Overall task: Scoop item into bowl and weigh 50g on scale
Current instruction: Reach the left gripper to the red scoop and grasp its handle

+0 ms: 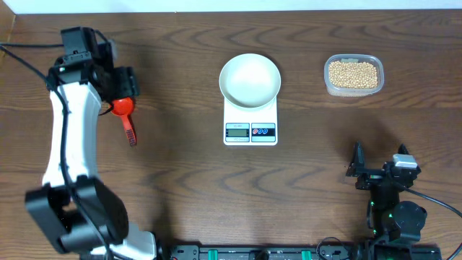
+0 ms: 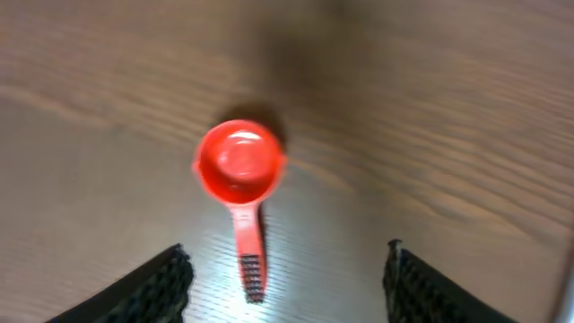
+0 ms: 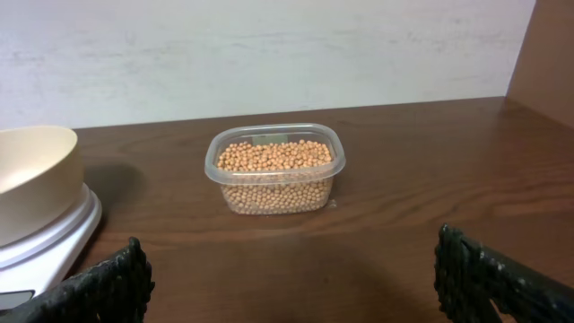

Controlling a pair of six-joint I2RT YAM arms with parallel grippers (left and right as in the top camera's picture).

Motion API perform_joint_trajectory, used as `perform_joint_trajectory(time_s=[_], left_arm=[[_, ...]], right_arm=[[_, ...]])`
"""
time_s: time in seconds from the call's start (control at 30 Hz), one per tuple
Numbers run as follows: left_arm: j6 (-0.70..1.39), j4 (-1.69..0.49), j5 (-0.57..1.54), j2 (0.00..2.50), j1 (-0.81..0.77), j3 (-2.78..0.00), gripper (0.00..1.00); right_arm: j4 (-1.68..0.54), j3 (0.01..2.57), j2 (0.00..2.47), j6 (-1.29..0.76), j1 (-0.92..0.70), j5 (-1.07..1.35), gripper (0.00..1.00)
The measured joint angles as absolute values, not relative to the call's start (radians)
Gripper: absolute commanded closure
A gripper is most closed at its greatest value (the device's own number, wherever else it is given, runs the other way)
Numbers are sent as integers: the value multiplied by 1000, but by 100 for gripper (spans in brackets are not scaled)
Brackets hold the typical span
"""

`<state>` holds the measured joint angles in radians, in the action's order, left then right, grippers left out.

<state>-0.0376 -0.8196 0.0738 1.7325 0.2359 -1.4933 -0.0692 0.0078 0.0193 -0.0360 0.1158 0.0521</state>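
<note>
Overhead: left gripper (image 1: 121, 81), fingers parted and empty, is hovering over the light, stiff scoop (image 1: 124, 108), best gripped by its ribbed handle (image 1: 130, 133); right gripper (image 1: 380, 162) is gaping empty; loose beans (image 1: 353, 74) are sitting in their tub (image 1: 328, 85).

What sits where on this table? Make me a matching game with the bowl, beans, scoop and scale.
Things:
1. bowl
2. beans
3. scoop
4. scale

Places:
A. lying flat on the table
B. under the bowl
C. in the clear tub
D. on the scale

Pairs: 1-D, 2-C, 3-A, 4-B
</note>
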Motion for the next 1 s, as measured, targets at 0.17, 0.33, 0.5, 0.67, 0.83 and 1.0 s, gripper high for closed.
perform_joint_trajectory(time_s=[0.17,0.33,0.5,0.67,0.83,1.0], left_arm=[[1,-807,42,1824,287,-1493,35],[4,-795,29,1895,313,-1493,37],[2,-756,23,1961,313,-1493,41],[1,-724,23,2040,316,-1493,43],[0,-700,23,2078,337,-1493,48],[-1,-685,23,2078,353,-1493,61]], right_arm=[[-69,8,19,-36,116,52,1],[-70,8,19,-36,116,52,1],[-69,8,19,-36,116,52,1],[-69,8,19,-36,116,52,1],[-69,8,19,-36,116,52,1],[-69,8,19,-36,116,52,1]])
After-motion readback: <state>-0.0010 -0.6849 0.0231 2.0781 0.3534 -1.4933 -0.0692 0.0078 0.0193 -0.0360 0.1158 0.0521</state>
